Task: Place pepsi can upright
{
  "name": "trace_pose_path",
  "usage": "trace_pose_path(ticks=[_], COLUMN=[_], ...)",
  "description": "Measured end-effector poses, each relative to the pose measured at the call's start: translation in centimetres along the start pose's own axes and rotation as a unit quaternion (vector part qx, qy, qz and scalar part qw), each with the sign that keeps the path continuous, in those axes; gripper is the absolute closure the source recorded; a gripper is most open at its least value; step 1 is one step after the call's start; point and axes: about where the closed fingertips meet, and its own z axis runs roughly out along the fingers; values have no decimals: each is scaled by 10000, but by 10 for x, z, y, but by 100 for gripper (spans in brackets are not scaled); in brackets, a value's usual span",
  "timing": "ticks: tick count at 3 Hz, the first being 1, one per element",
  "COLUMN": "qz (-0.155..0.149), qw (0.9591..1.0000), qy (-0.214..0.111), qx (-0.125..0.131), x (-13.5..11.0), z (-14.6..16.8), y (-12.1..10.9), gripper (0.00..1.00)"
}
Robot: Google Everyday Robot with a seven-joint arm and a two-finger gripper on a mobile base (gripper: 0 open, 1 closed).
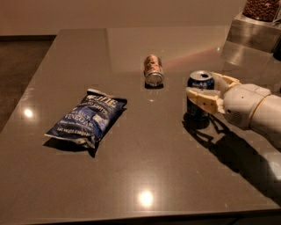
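Note:
The pepsi can (198, 113), dark blue with a silver top, stands upright on the grey table (145, 167) at the right. My gripper (200, 83) reaches in from the right, with the can between its cream fingers. One finger (204, 97) crosses the front of the can. The other finger (225, 80) lies behind the can's top right. The fingers look spread, loose around the can. The white arm (254, 107) stretches off the right edge.
A tan-brown can (153, 70) lies on its side left of the pepsi can, farther back. A blue chip bag (88, 117) lies flat at the left. A metal box (252, 33) with a jar of nuts (263, 9) on it stands at the back right corner.

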Motion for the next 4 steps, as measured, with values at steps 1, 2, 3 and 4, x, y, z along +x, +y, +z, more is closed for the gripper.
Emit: trace_pose_path(ticks=[1,2,3,4], qz=[-814,-1372,-1462,-1468], qw=[9963,9895,9881,9879], qy=[-190,-315,-330,-333], qx=[-211,-326,-349,-361], x=[4,14,21,20], z=[-4,-8,-8,-7], y=[11,16,17,18], gripper=[61,30,7,0])
